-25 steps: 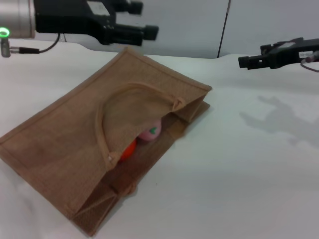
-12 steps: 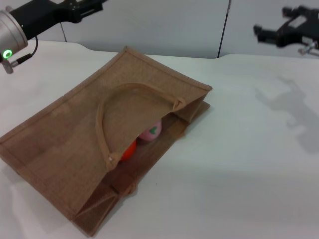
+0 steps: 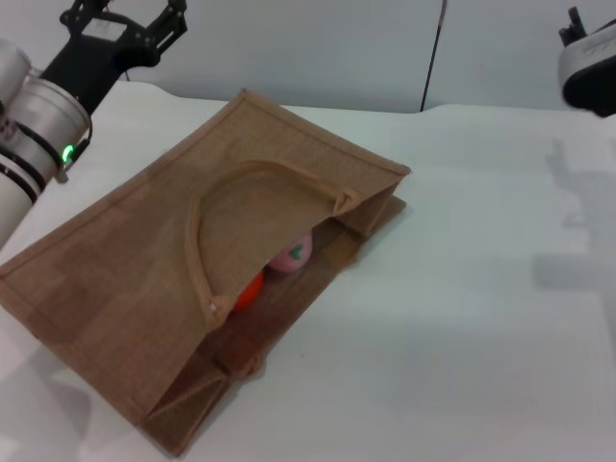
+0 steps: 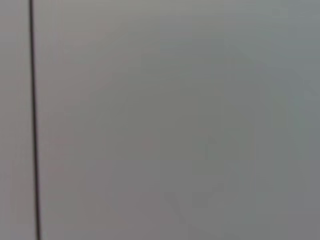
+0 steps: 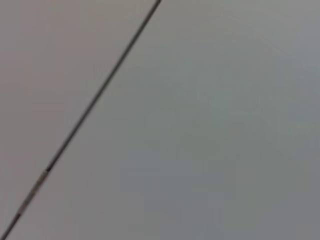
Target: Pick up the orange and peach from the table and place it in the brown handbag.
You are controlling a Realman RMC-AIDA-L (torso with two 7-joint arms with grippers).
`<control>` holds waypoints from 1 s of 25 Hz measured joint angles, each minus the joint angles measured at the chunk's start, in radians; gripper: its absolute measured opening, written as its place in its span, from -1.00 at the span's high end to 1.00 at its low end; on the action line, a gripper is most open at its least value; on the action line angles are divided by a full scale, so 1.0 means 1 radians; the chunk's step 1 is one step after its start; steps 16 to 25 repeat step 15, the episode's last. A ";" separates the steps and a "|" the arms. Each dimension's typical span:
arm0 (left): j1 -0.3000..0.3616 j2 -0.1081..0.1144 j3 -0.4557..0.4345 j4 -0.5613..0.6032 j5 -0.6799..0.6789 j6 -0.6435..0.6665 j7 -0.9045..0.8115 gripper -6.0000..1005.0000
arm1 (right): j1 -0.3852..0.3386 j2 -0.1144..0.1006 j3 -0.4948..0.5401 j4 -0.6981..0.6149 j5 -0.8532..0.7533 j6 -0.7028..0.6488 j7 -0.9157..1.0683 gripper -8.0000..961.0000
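Note:
The brown handbag (image 3: 164, 260) lies flat on the white table, its mouth facing the front right. The peach (image 3: 292, 256), pale pink with a green leaf mark, sits inside the mouth. The orange (image 3: 248, 289) lies beside it, deeper in the bag and mostly hidden under the top panel and a strap handle (image 3: 197, 241). My left gripper (image 3: 125, 12) is raised at the far left, above and behind the bag, open and empty. Only part of my right arm (image 3: 589, 67) shows at the top right edge, with just a fingertip in view.
The white table (image 3: 462, 318) stretches to the right and front of the bag. A grey wall with a dark vertical seam (image 3: 433, 58) stands behind it. Both wrist views show only that grey wall and a dark line (image 4: 34, 120).
Both arms have moved, the left sinking a little and swinging to the far left and the right rising out toward the top right edge. The bag and fruits have not moved.

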 joint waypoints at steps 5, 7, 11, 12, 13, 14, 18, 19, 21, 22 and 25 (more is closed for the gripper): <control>-0.002 -0.001 0.000 -0.038 -0.044 0.001 0.062 -0.75 | 0.066 -0.004 -0.140 0.142 -0.002 -0.110 0.239 -0.84; -0.002 -0.001 0.000 -0.047 -0.053 0.006 0.073 -0.75 | 0.073 -0.005 -0.145 0.161 -0.002 -0.106 0.277 -0.84; -0.002 0.000 0.000 -0.058 -0.071 0.008 0.095 -0.75 | 0.072 -0.005 -0.146 0.166 -0.003 -0.103 0.282 -0.84; -0.002 0.000 0.000 -0.060 -0.075 0.007 0.097 -0.75 | 0.072 -0.005 -0.146 0.166 -0.003 -0.102 0.282 -0.84; -0.002 0.001 0.000 -0.063 -0.077 0.006 0.098 -0.75 | 0.072 -0.005 -0.146 0.167 -0.004 -0.100 0.282 -0.84; -0.001 0.001 0.000 -0.064 -0.079 0.004 0.100 -0.75 | 0.072 -0.005 -0.146 0.167 -0.004 -0.099 0.283 -0.84; -0.001 0.002 0.000 -0.066 -0.080 0.003 0.101 -0.75 | 0.073 -0.005 -0.145 0.168 -0.004 -0.099 0.284 -0.84; -0.001 0.002 0.000 -0.066 -0.080 0.003 0.101 -0.75 | 0.073 -0.005 -0.145 0.168 -0.004 -0.099 0.284 -0.84; -0.001 0.002 0.000 -0.066 -0.080 0.003 0.101 -0.75 | 0.073 -0.005 -0.145 0.168 -0.004 -0.099 0.284 -0.84; -0.001 0.002 0.000 -0.066 -0.080 0.003 0.101 -0.75 | 0.073 -0.005 -0.145 0.168 -0.004 -0.099 0.284 -0.84; -0.001 0.002 0.000 -0.066 -0.080 0.003 0.101 -0.75 | 0.073 -0.005 -0.145 0.168 -0.004 -0.099 0.284 -0.84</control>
